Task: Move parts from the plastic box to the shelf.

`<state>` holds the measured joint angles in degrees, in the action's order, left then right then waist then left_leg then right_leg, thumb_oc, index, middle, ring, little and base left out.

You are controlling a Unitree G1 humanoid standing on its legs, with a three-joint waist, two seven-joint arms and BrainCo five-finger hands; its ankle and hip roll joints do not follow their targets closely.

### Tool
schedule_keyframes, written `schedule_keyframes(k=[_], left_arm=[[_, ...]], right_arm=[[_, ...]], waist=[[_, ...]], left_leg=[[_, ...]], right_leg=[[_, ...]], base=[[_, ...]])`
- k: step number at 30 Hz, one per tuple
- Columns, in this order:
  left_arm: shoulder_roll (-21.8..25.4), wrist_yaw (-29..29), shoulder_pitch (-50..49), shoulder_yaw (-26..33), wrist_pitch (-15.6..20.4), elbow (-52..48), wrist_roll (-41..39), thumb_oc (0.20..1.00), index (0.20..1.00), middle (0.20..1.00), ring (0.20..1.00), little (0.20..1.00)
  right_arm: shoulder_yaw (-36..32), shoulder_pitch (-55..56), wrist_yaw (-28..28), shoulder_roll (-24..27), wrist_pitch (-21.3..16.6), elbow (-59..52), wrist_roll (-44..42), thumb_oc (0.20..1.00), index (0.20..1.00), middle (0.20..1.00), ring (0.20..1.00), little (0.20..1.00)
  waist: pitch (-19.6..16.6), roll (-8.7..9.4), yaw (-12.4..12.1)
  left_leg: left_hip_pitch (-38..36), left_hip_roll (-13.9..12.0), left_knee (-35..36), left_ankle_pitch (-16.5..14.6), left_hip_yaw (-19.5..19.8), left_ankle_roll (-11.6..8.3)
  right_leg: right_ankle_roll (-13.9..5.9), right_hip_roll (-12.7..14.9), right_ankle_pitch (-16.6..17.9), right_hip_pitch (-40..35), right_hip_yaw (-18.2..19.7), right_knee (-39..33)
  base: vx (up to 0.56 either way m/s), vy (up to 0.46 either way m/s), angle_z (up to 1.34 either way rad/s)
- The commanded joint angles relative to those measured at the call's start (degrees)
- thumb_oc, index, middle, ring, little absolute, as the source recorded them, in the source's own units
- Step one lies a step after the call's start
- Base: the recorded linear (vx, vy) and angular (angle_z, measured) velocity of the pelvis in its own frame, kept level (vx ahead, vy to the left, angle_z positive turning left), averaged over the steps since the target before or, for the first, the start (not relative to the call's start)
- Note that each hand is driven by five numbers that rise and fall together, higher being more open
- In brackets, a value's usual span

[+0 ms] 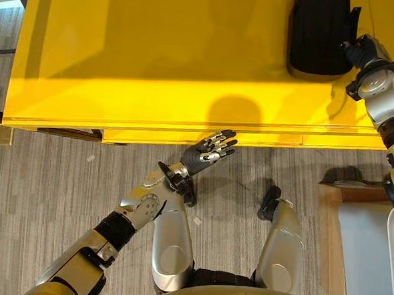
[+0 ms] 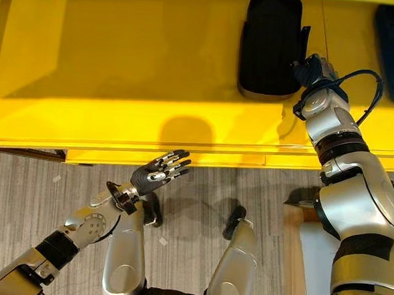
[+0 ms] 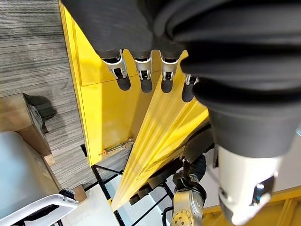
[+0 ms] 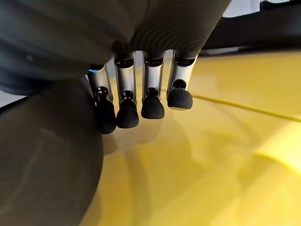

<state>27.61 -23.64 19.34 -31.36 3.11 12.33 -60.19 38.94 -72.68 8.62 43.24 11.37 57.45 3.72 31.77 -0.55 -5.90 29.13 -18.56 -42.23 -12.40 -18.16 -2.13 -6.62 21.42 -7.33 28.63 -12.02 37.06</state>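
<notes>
Right eye view shows the right hand (image 2: pixel 313 68) over the yellow shelf (image 2: pixel 121 76), just right of a black part (image 2: pixel 271 45) lying on it; the right wrist view shows its fingers (image 4: pixel 153 101) curled closed, holding nothing; the part looks matte, rounded, oblong; left hand (image 1: pixel 210 150) hangs open near the shelf's near edge.

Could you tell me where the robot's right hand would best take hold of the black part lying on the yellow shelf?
Probably across its narrow width, coming from the right, where the right hand already sits beside it. The black part is a long, rounded slab lying flat on the yellow shelf, so its long side edges look the easiest purchase.
</notes>
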Motion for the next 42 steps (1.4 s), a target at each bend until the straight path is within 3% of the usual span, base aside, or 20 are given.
schedule_keyframes(k=[1,11,25,42], left_arm=[[-0.9,-0.6,0.2,-0.2,2.4,-3.9,-0.9,1.0,1.0,1.0,1.0,1.0],[-0.5,-1.7,-1.0,-2.0,1.9,-4.0,-1.1,1.0,1.0,1.0,1.0,1.0],[0.2,-3.2,-1.3,-2.0,1.9,-3.3,-1.6,1.0,1.0,1.0,1.0,1.0],[0.9,-5.1,-2.4,-1.1,1.0,-3.2,-1.1,1.0,1.0,1.0,1.0,1.0]], right_arm=[[1.5,-6.6,2.3,2.0,-1.7,1.4,2.9,0.2,0.2,0.2,0.2,0.2],[3.6,-7.0,3.6,2.6,-0.7,1.8,6.9,0.2,0.2,0.2,0.2,0.2],[5.9,-6.9,6.5,4.5,-3.4,2.3,16.6,0.2,0.2,0.2,0.2,0.2],[7.3,-5.5,6.9,5.9,-4.7,0.6,20.1,0.2,0.2,0.2,0.2,0.2]], waist=[[-2.0,-1.1,-2.0],[-2.0,-1.1,-2.1],[-2.0,-1.15,-2.0],[-2.0,-1.03,-2.1]], left_leg=[[-3.9,-0.3,4.6,-0.7,2.4,-2.45],[-3.3,0.0,4.8,-0.5,3.4,-2.24],[-2.7,0.2,4.4,-0.6,3.9,-2.08],[-2.3,0.2,4.5,-0.5,4.2,-2.15]], right_leg=[[-0.07,-0.1,-4.6,0.9,-2.8,7.9],[0.18,-0.9,-5.5,1.2,-2.4,8.8],[0.3,-1.4,-6.1,1.6,-1.9,9.7],[0.24,-1.5,-6.2,1.9,-1.7,9.8]], base=[[0.0,0.0,0.0],[0.0,0.0,0.0],[0.0,0.0,0.0],[0.0,-0.001,0.01]])
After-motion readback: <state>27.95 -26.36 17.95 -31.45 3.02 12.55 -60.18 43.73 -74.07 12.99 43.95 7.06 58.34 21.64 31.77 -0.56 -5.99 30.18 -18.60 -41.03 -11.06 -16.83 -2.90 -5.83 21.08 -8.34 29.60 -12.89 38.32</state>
